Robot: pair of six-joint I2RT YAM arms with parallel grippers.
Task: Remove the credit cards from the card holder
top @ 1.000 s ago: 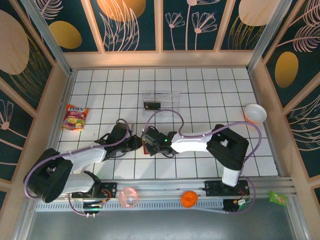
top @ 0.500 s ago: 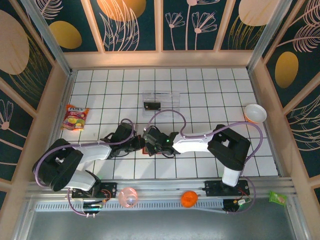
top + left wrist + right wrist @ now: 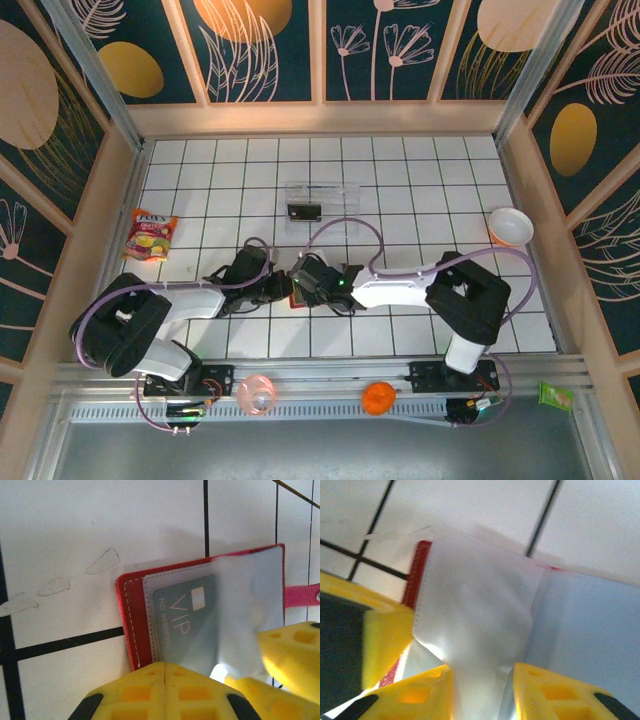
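- We see the card holder (image 3: 297, 298) lying open on the white tiled tabletop (image 3: 200, 170), front middle, right between the two claws.
- The left claw (image 3: 277, 289) reaches in from the left and the right claw (image 3: 302, 281) from the right. Both are low at the holder, just beside each other.
- Left wrist view: the left claw (image 3: 164, 675) is closed tight, its yellow pads meeting at a seam.
- It sits at the holder's near edge, and the red edge runs under the pads. We can't tell if that edge is pinched or only pressed.
- The holder is red with white stitching, and a snap tab (image 3: 302, 594) sticks out on the right.
- The VIP card (image 3: 182, 625), grey-teal with a pale chip mark, sits inside a holder pocket, not yet out.
- A clear sleeve flap (image 3: 245, 600) stands up off the pocket over the card's right part. It leans toward the right claw's finger (image 3: 295, 650) at lower right.
- Right wrist view: the right claw (image 3: 482, 682) has a narrow gap, with its fingers apart.
- The clear sleeve flap (image 3: 475, 610) runs down between those fingers. We can't tell if the pads press it.
- The card holder shows as a red strip (image 3: 421, 570) left of the flap.
- A clear tray (image 3: 340, 190) sits well behind the holder, with a dark card (image 3: 303, 211) in it.
- A snack packet (image 3: 150, 236) lies far left and a bowl (image 3: 510, 227) far right, both well apart from the holder.
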